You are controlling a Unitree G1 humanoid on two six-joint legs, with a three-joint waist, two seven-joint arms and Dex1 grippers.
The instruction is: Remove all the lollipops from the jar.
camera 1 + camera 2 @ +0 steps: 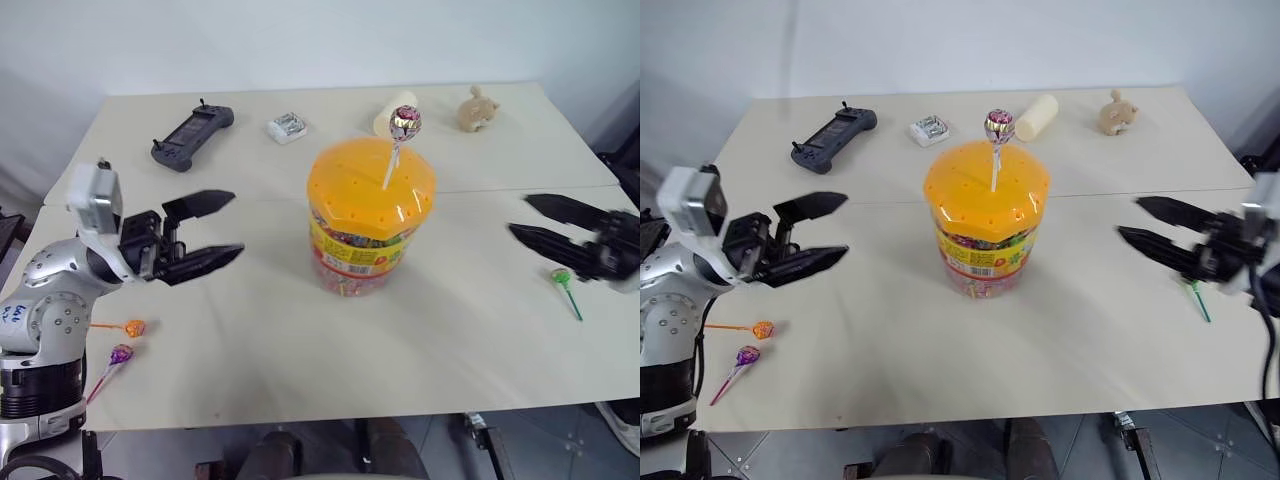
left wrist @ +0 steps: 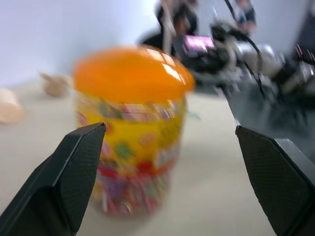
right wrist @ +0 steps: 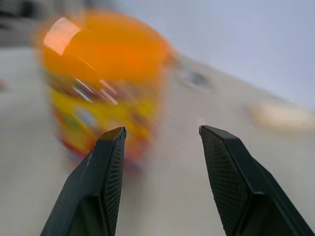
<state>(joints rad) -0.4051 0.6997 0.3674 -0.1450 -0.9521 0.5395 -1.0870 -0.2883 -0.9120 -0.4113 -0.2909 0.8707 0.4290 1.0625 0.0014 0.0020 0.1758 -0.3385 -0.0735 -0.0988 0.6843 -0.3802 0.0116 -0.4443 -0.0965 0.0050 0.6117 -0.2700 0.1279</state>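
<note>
The jar (image 1: 370,215), a clear tub with an orange hole-dotted lid and a yellow-red label, stands mid-table. One pink-wrapped lollipop (image 1: 405,123) stands upright with its stick in a lid hole. An orange lollipop (image 1: 134,327) and a purple lollipop (image 1: 121,353) lie on the table at the near left. A green lollipop (image 1: 561,278) lies at the right. My left gripper (image 1: 236,223) hovers open left of the jar, pointing at it. Right of the jar, my right gripper (image 1: 520,216) is open and empty, high above the table.
Along the far side of the table (image 1: 300,380) lie a dark game controller (image 1: 191,136), a small white box (image 1: 287,127), a cream roll (image 1: 395,110) behind the jar and a beige figurine (image 1: 478,109). The table's front edge runs close below the lollipops.
</note>
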